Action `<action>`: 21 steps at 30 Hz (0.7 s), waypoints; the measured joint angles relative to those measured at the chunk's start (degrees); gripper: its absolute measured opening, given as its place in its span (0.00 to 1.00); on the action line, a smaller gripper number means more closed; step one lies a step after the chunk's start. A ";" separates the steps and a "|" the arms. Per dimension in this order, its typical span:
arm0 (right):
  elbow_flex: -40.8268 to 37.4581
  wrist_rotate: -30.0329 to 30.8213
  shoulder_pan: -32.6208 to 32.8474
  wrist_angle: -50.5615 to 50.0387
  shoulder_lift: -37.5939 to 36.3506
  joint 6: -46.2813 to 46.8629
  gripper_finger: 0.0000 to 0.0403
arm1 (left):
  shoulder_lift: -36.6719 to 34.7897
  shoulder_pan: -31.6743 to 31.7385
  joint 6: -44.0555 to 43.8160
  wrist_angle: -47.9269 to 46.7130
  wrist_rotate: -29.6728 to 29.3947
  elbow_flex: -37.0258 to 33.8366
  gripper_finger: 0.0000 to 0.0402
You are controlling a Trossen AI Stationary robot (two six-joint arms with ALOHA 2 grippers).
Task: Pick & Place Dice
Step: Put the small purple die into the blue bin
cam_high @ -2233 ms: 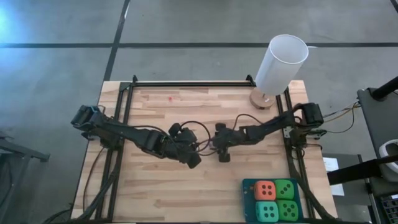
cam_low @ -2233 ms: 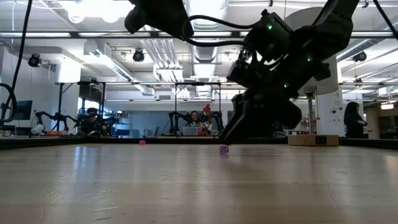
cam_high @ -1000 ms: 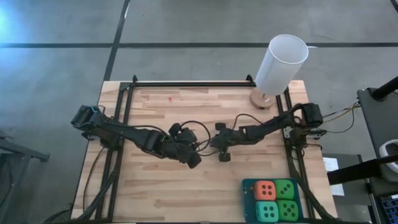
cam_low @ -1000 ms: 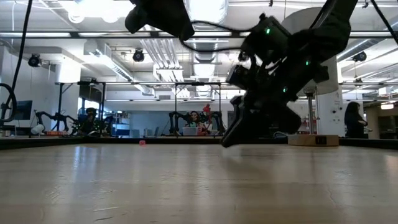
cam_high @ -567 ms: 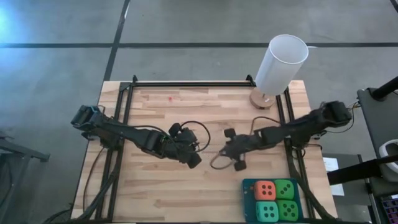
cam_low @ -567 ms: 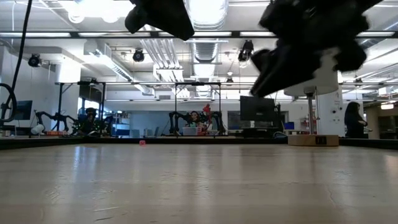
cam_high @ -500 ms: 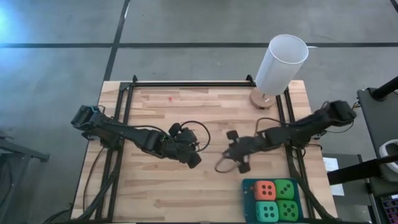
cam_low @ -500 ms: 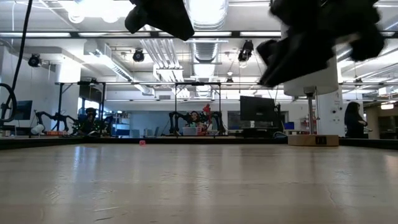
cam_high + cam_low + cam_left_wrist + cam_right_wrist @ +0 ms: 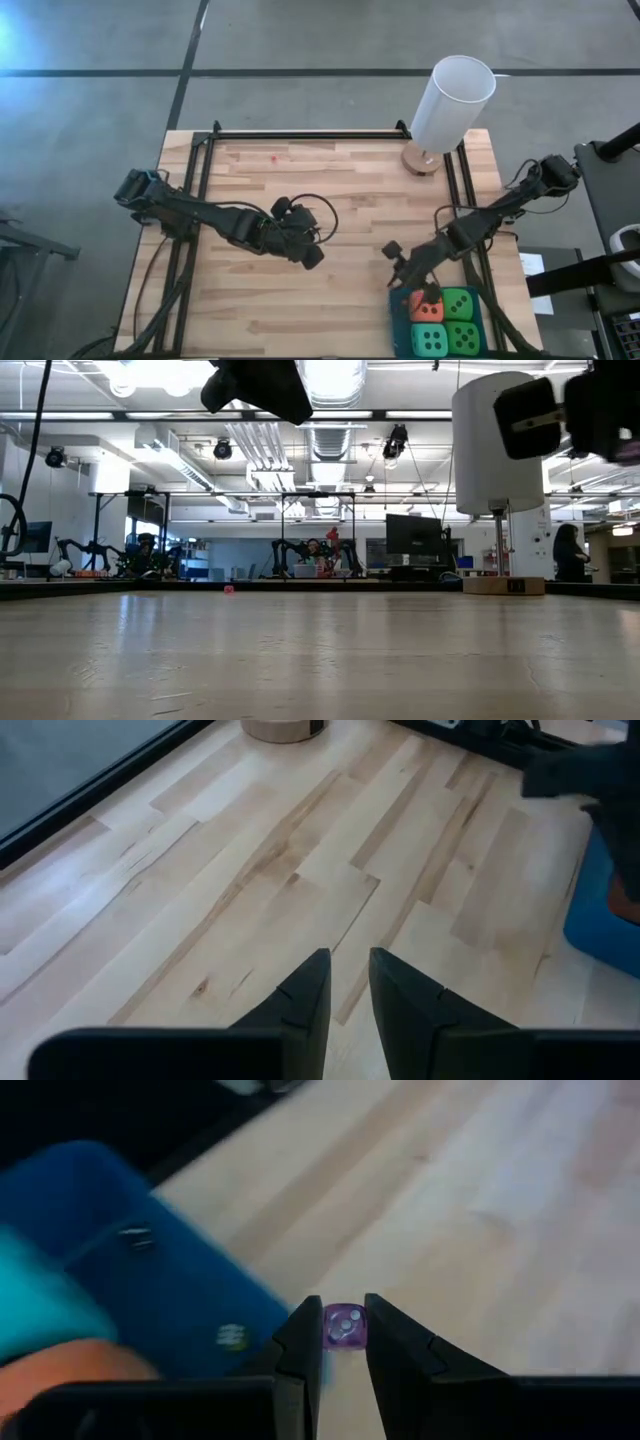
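Observation:
A tiny translucent purple die [image 9: 343, 1327] sits between the fingertips of my right gripper [image 9: 343, 1342], which is shut on it. In the high view this gripper [image 9: 402, 272] hangs over the far left corner of a blue tray [image 9: 396, 318]. In the tray lie an orange-red die [image 9: 420, 302], two green dice [image 9: 459, 303] and a turquoise die [image 9: 430, 339]. My left gripper [image 9: 349, 982] hovers over the table's middle [image 9: 311, 257], slightly open, with nothing between its fingers. My right gripper pinches the purple die by two opposite faces [image 9: 330, 1328] between its two fingertips. The fingers slant down toward the table's near edge. The die is lifted clear of the table, just beside the blue tray's edge.
A tall white cylinder [image 9: 452, 100] on a round wooden foot stands at the far right corner. A small pink speck [image 9: 274, 157] lies near the far edge. Black frame rails [image 9: 196, 200] run along the table's left, right and far sides. Bare wood lies between the arms.
My right gripper has risen from the table's middle with the purple die and swung toward the near right, to the blue tray, rolling as it went. The die is now lifted clear of the wood.

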 joint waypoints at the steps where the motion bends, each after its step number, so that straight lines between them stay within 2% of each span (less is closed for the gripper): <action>1: -0.19 -1.81 0.24 -0.06 0.06 -0.08 0.14 | 0.00 0.00 -0.02 0.02 -0.02 0.00 0.19; 5: -0.69 -8.36 0.37 0.05 0.06 -0.14 0.14 | 0.00 0.00 -0.02 0.08 -0.02 0.00 0.19; 21: -2.28 -8.65 0.22 0.58 0.06 1.87 0.21 | 0.00 0.04 -0.07 0.14 -0.02 0.00 0.19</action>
